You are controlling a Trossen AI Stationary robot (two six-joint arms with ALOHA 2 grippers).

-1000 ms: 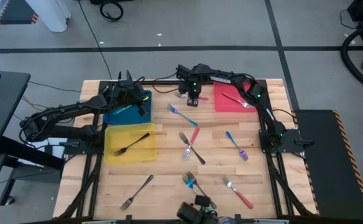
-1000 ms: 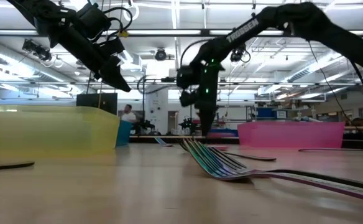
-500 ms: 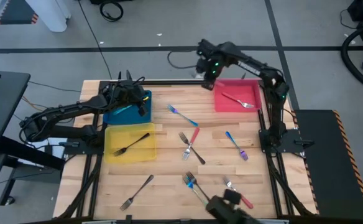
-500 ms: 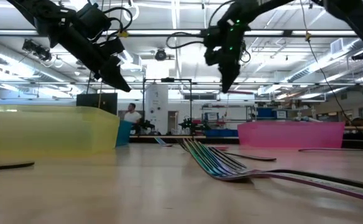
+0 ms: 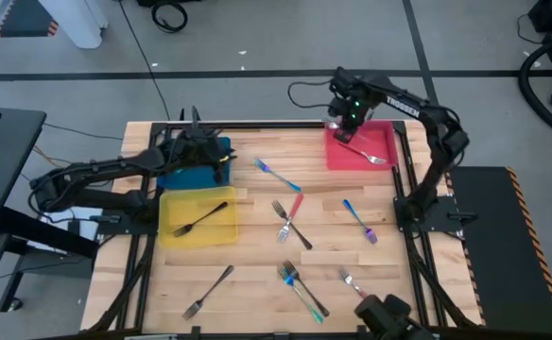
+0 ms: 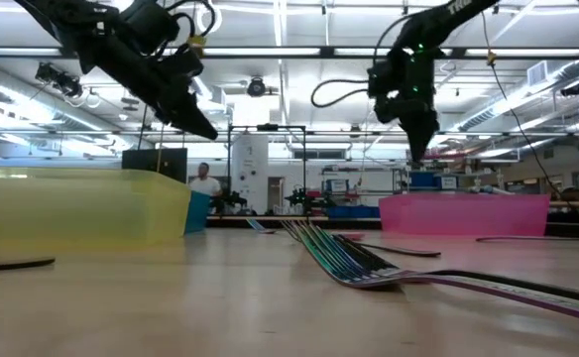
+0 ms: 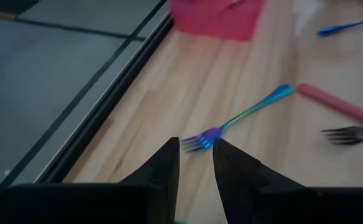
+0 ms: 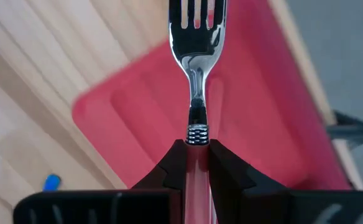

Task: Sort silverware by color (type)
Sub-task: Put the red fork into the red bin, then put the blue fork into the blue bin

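Observation:
My right gripper (image 5: 342, 130) hangs over the far left corner of the red tray (image 5: 382, 142), shut on a red-handled fork (image 8: 197, 37). A pink-handled fork (image 5: 372, 155) lies in that tray. My left gripper (image 5: 223, 158) is at the right edge of the blue tray (image 5: 183, 176), open with a narrow gap and holding nothing (image 7: 197, 163). A dark fork (image 5: 200, 217) lies in the yellow tray (image 5: 172, 231). Loose on the table are blue forks (image 5: 278, 175) (image 5: 359, 219), a red fork crossed with a grey one (image 5: 291, 222), a grey fork (image 5: 208, 291) and an iridescent one (image 5: 297, 283). My right gripper pinches the fork's red handle (image 8: 197, 155) between its two fingers, just behind the ribbed collar. The fork lies level across the fingers, tines pointing left. It is lifted clear, above the red tray.
The three trays stand along the table's far part: blue and yellow on the left, red on the right. A dark object (image 5: 385, 316) sits at the near edge, beside a red-handled fork (image 5: 350, 280). Bare wood lies between the scattered forks.
My right gripper, shut on the red-handled fork, has risen from the table's far middle and swung toward the right edge, passing beyond the far edge and coming down over the red tray. My left gripper has edged slightly right. The dark object at the near edge moved right.

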